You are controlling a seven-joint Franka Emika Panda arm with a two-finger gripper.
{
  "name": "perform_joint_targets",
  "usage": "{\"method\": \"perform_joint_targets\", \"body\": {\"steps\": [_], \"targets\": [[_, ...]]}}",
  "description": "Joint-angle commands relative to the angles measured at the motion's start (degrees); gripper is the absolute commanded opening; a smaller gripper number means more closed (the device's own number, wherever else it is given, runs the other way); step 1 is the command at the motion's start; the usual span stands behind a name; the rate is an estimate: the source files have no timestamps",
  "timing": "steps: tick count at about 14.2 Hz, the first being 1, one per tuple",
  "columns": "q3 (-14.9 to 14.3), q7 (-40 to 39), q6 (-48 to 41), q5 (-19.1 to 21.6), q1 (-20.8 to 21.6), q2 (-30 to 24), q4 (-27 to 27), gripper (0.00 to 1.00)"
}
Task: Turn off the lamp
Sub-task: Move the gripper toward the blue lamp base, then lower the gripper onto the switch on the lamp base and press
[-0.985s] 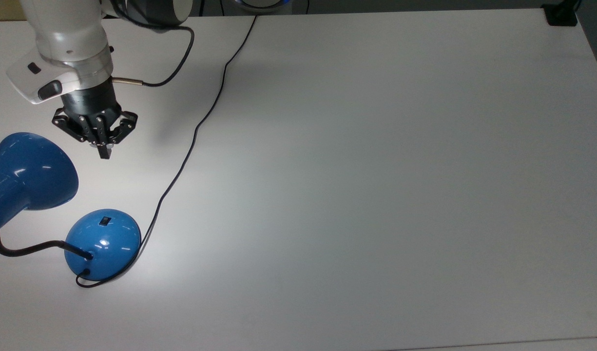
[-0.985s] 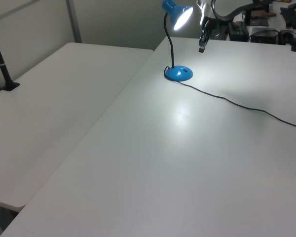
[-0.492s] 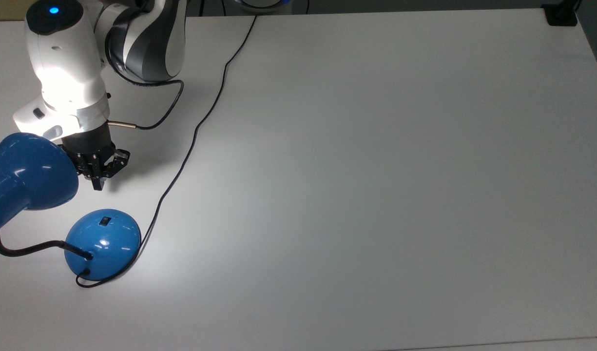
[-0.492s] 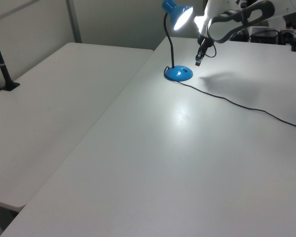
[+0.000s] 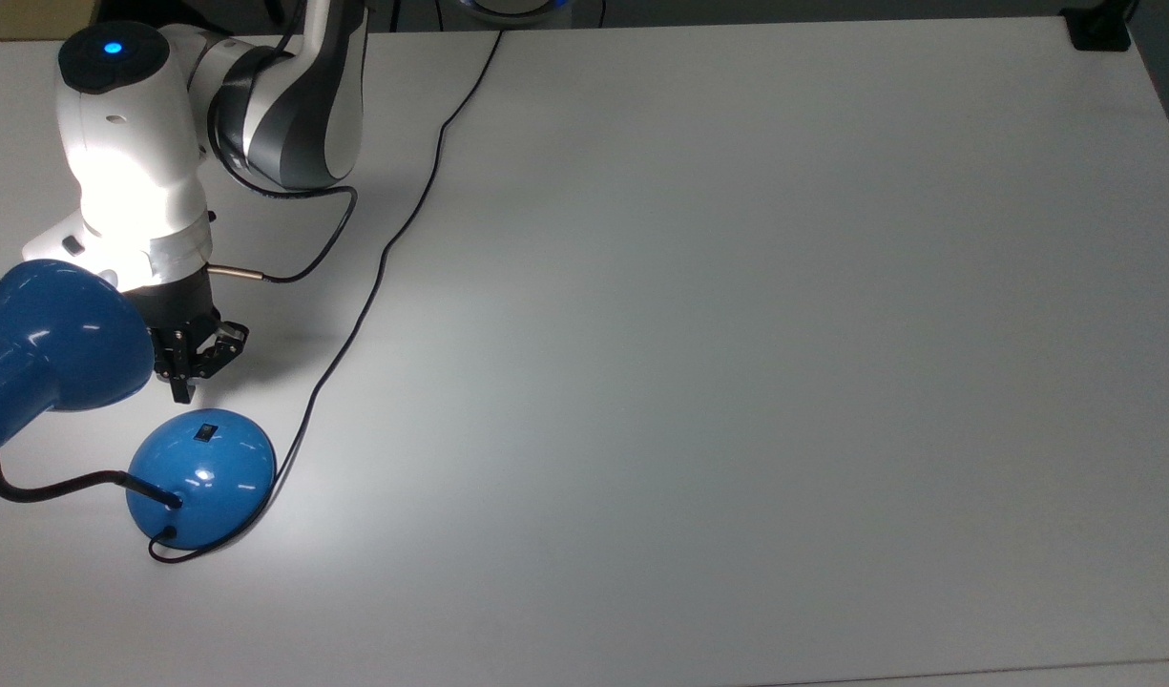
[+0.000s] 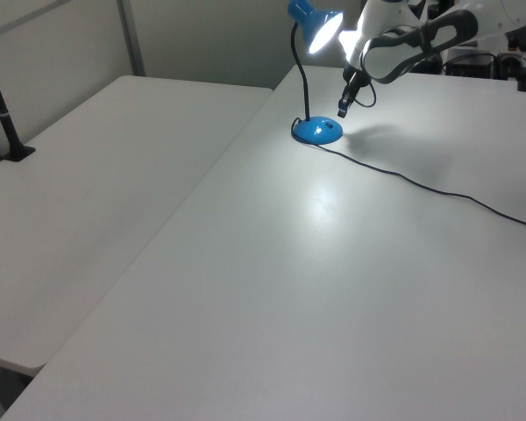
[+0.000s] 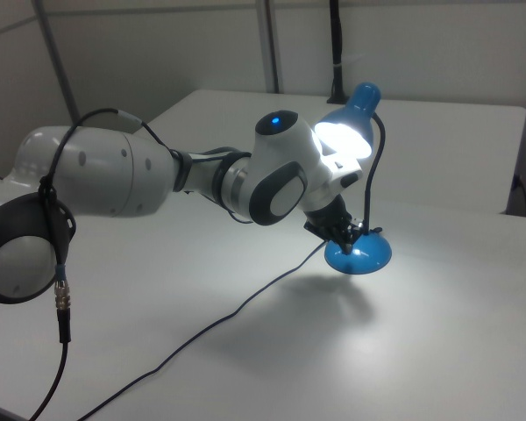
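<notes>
1. You have the lamp (image 5: 200, 477) at the top view's lower left on the white table (image 5: 737, 334). It is glossy blue, with a round domed base, a thin black bendable neck and a bell-shaped shade.
2. The shade (image 5: 59, 334) hangs out over the table beside the base. In the left view and the right view its mouth glows bright, and a soft pool of light lies on the matte tabletop.
3. A small black switch (image 5: 204, 433) sits on the dome's upper face, on the side toward the gripper.
4. Your gripper (image 5: 182, 389) is black, with linked metal fingers, and points down just above the base, near the switch. Its fingers are drawn together to a narrow tip and hold nothing.
5. The shade's rim overlaps the gripper's wrist in the top view, and lamplight washes the white arm (image 5: 131, 162) casing.
6. A thin black cord (image 5: 374, 286) runs from the base across the table to the far edge, passing near the arm.
</notes>
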Motion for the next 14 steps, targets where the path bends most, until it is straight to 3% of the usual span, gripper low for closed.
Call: {"method": "perform_joint_targets", "body": {"steps": [1, 6, 14], "targets": [[-0.13, 1.76, 3.01, 1.27, 0.61, 2.54, 1.82, 0.0], [0.14, 3.95, 4.77, 1.18, 1.58, 5.53, 4.98, 0.0], [-0.21, 3.08, 4.94, 0.57, 2.02, 5.71, 4.37, 0.0]]}}
